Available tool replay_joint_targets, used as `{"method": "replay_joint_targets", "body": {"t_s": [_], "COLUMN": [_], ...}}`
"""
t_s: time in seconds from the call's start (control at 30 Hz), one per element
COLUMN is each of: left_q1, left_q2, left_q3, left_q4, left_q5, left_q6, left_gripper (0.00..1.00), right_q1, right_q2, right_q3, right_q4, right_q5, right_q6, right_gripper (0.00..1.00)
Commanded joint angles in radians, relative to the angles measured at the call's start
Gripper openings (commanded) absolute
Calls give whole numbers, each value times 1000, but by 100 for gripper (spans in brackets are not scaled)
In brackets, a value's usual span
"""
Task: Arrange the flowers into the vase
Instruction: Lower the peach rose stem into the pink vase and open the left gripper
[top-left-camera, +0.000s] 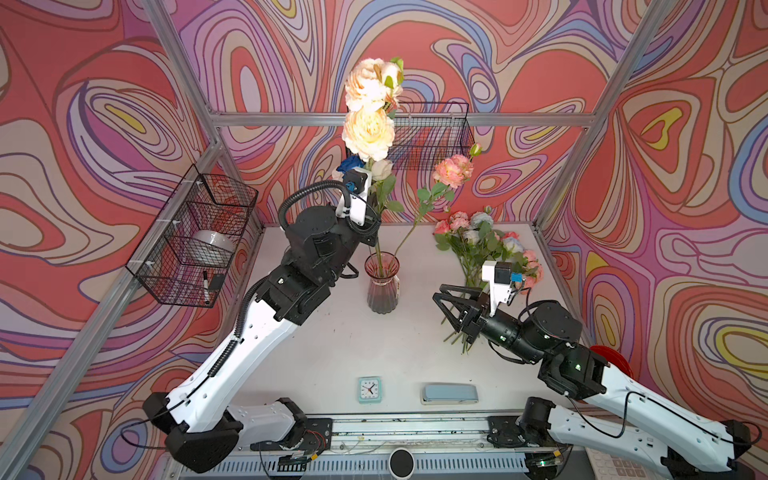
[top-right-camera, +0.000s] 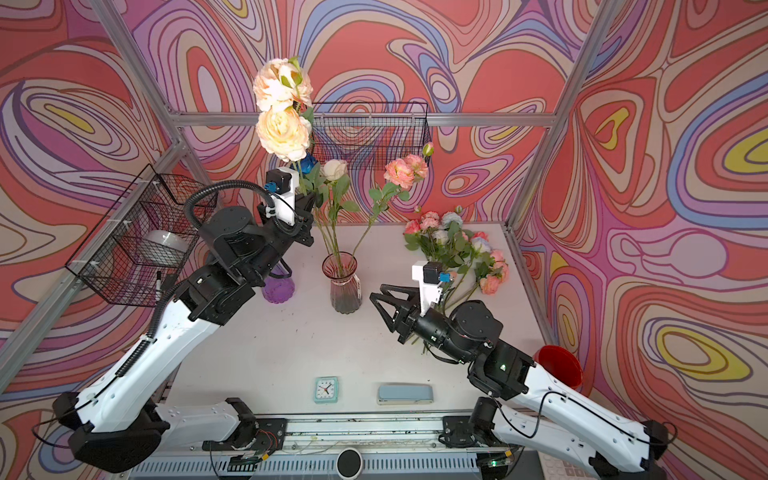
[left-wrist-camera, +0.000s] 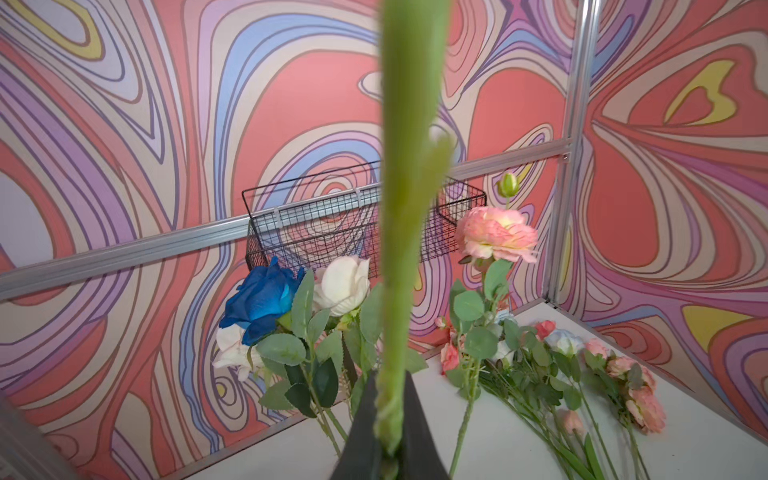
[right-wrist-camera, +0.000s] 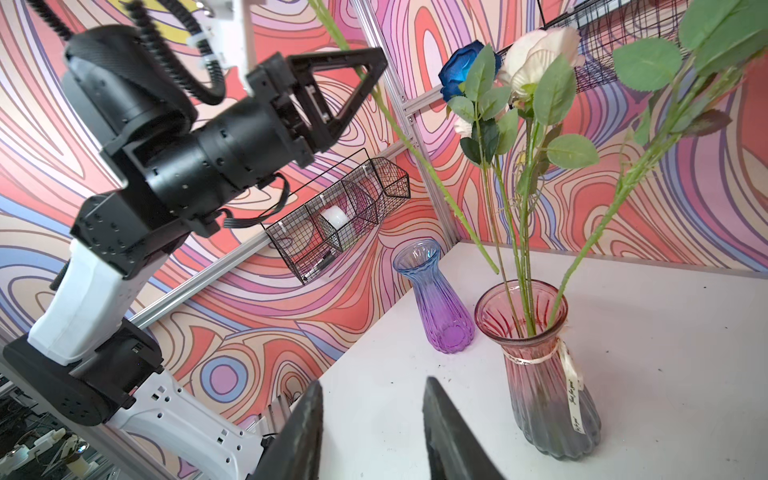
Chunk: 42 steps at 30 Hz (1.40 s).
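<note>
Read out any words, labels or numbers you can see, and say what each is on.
White hanging tag on the pink ribbed glass vase: cursive writing, too blurred to read.
Small mint-green square clock: dial numerals too small to read.
No other text is legible.

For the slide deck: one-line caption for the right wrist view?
Left gripper shut on a flower stem, its lower end near the pink vase already holding flowers; purple vase empty.

tag on pink vase, script illegible
</note>
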<state>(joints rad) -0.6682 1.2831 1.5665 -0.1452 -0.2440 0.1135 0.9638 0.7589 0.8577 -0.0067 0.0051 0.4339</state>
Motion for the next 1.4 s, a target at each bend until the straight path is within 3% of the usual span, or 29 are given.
{"method": "replay_joint_targets", "body": {"t_s": [0.0, 0.4, 0.6, 0.77, 1.07, 1.37], "left_q1": [20, 48, 50, 50, 50, 48], "left_q2": [41, 194, 189, 145, -52, -375], "left_q3": [-13, -16, 5, 41, 0, -475], "left_q4": [7, -110, -189, -223, -218, -81], "left_q5": [70, 38, 8, 17, 160, 228], "left_q6": [-38, -147, -203, -240, -397, -666], "left_gripper": [0, 0, 70, 90, 100, 100], "right_q1": [4, 4, 4, 4, 4, 4], "right_q2": [-15, -27, -16, -1, 25, 196], "right_q3": [4, 3, 10, 13, 12, 17], "right_q4": [-25, -43, -54, -61, -119, -250], "right_q5": [15, 28, 28, 32, 132, 321], "right_q6": [-14, -21, -19, -13, 25, 132], "right_gripper": [40, 41, 41, 45, 50, 54]}}
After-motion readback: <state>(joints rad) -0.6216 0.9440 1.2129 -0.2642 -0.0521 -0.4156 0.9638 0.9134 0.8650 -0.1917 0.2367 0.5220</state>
